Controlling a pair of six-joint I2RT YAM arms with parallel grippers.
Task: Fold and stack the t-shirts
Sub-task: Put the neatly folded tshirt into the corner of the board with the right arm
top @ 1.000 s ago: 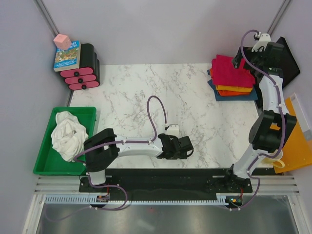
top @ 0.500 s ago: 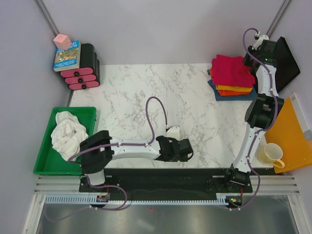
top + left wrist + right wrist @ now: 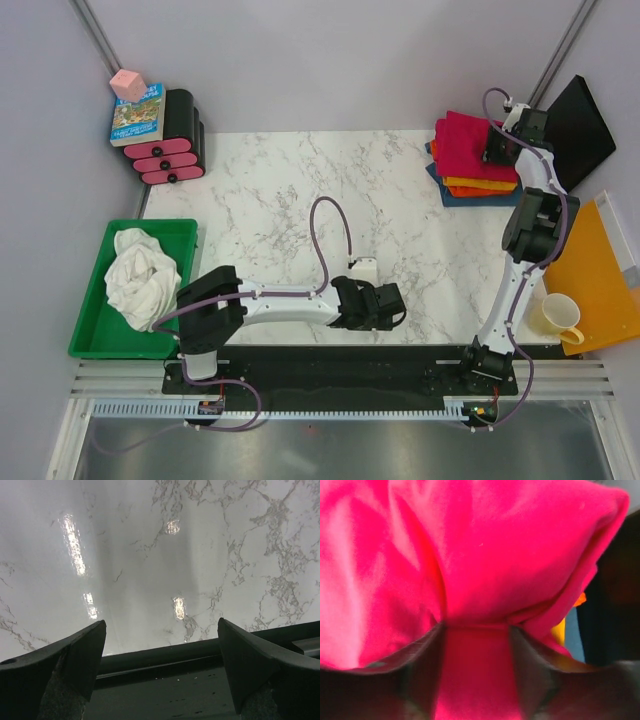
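The crimson-red t-shirt [image 3: 468, 143] lies folded on top of a stack at the table's back right, over an orange shirt [image 3: 482, 187] and a blue one [image 3: 487, 199]. My right gripper [image 3: 497, 150] is down on the red shirt's right side. In the right wrist view the red shirt [image 3: 495, 545] fills the frame, and my right gripper [image 3: 476, 627] has its jaws partly apart with red cloth between them. A white t-shirt [image 3: 140, 275] lies crumpled in the green tray [image 3: 90, 345]. My left gripper [image 3: 392, 305] is open and empty low over the table's front edge [image 3: 162, 630].
Pink-and-black stacked cases [image 3: 170, 140] stand at the back left with a book [image 3: 137, 113] and a pink cube [image 3: 127, 84] on them. A black panel [image 3: 575, 125] leans to the right of the stack. A flat orange board [image 3: 600, 290] and a cream mug [image 3: 558, 318] lie at the right.
My right gripper came down from above the stack onto the red shirt. My left gripper slid a little to the right along the front edge.
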